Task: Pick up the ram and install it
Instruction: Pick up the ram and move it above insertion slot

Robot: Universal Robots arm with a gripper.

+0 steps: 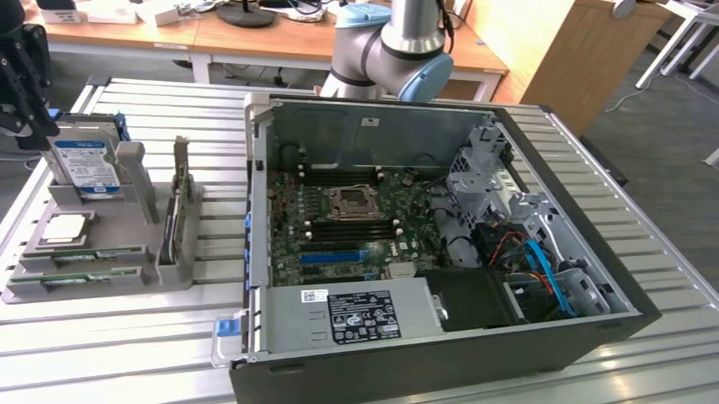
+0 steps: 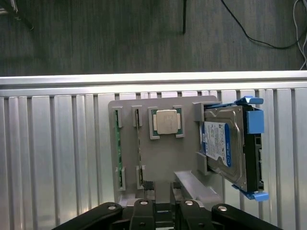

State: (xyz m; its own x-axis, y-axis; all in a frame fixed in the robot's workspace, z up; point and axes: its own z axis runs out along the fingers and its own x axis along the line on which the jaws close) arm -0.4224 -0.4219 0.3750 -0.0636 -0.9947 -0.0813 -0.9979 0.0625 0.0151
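The slatted aluminium table (image 1: 113, 353) carries everything I am working over, and in the wrist view grey floor shows past its far edge.

Closest to my wrist camera is the gripper (image 2: 162, 199). Its jaws stand partly apart with nothing between them, and it grips nothing. It hangs above one edge of the grey parts tray (image 2: 158, 158), beside a raised ridge of that tray.

Just beyond the gripper lies the ram (image 2: 139, 148), a slim green stick set on its long edge in the tray's clips. Its near end is close to the gripper but not touching it, and the stick runs away from the gripper across the tray. A second ram stick (image 2: 116, 148) sits parallel to it, one slot further out, also apart from the gripper. In the exterior view both sticks lie at the near end of the tray, on that view's left.

On the other side of the ram from the second stick, the processor (image 2: 165, 121) rests flat in its own recess. Beyond that, the hard drive (image 2: 223, 143) stands tilted in its blue bracket.

In the exterior view an expansion card (image 1: 180, 189) stands upright on the side of the tray facing the open computer case (image 1: 337, 135). The case lies well apart from the ram, with its motherboard (image 1: 337, 227) exposed. The robot arm (image 1: 393, 50) rises behind the case.
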